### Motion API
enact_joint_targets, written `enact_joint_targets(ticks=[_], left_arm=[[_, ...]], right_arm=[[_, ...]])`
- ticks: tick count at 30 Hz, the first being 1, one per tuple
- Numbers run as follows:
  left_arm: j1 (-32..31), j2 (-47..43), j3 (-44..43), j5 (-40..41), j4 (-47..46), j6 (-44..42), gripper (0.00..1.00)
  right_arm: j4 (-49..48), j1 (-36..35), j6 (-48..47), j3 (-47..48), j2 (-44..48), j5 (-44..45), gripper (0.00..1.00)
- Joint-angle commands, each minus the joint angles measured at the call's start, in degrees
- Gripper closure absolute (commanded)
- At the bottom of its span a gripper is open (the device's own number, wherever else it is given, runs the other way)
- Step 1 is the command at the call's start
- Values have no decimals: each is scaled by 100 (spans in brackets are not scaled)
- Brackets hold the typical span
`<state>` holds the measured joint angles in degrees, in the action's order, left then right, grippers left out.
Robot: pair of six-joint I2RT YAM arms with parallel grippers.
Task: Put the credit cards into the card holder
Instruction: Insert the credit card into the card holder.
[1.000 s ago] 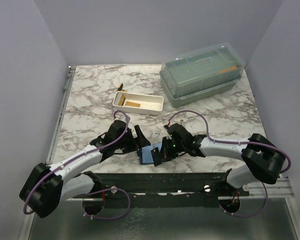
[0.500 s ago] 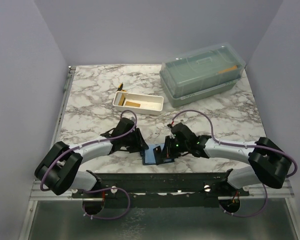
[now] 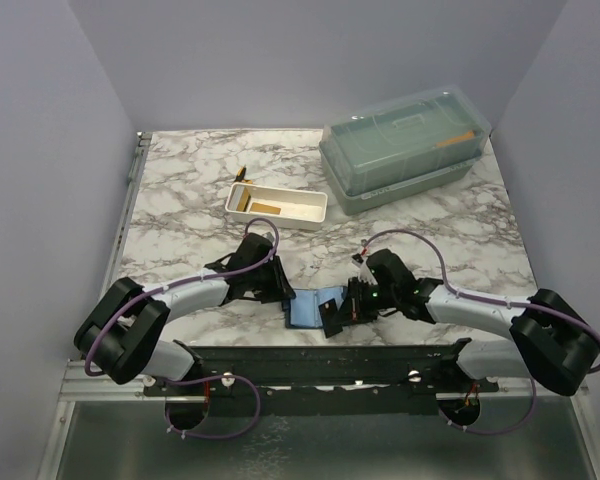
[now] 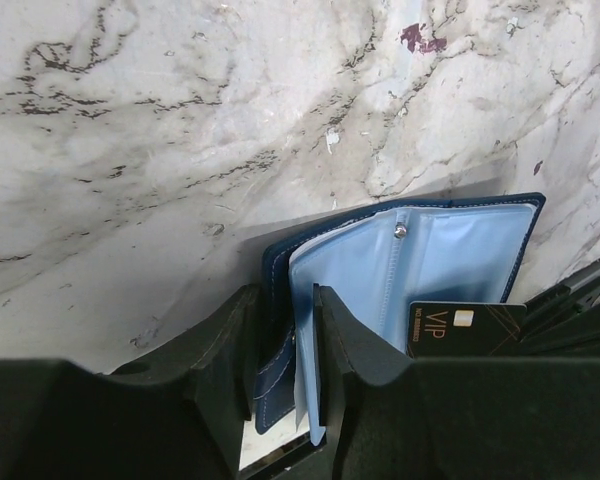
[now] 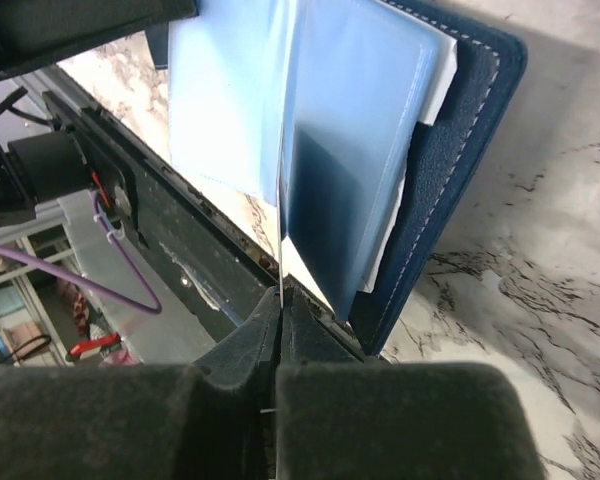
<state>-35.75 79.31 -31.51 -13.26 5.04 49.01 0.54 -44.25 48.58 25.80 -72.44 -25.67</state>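
The left gripper (image 3: 280,290) is at the near edge of the marble table (image 3: 180,200). In the left wrist view its fingers (image 4: 230,350) are closing on the left edge of the card holder (image 4: 450,250), with the navy cover and one light-blue pocket leaf between them.

Behind it, the long white tray (image 3: 315,212) holds one tan credit card (image 3: 266,208) lying flat. A yellow piece (image 3: 240,200) stands at the tray's left end; its type cannot be determined. A small dark object (image 3: 242,174) lies on the table just behind the tray.

The card holder lies open between the two grippers, light-blue pocket faces up. A dark credit card (image 4: 467,328) marked "VIP" rests against the lower right pocket face. Whether it sits inside a pocket cannot be determined.

The right gripper (image 3: 342,312) is fully closed, pinching the dark credit card. In the right wrist view the card appears edge-on between the pocket leaves.

At the far right, the translucent green box (image 3: 405,150) has its lid on. An orange object (image 3: 460,137) shows through the lid.
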Motion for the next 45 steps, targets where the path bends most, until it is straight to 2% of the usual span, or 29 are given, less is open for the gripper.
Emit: enact_joint_targets(ticks=[1, 20, 30, 45], left_arm=[[-4, 64, 71, 508, 428, -240, 68], [-10, -482, 276, 377, 275, -338, 71], [-10, -526, 250, 381, 270, -419, 73], [-10, -566, 261, 276, 228, -426, 76]], right_arm=[[-555, 22, -5, -54, -162, -544, 100], [-1314, 267, 142, 189, -1260, -1208, 100], [-1146, 310, 39, 214, -892, -1203, 100], [-1405, 373, 3, 487, -1790, -1375, 100]])
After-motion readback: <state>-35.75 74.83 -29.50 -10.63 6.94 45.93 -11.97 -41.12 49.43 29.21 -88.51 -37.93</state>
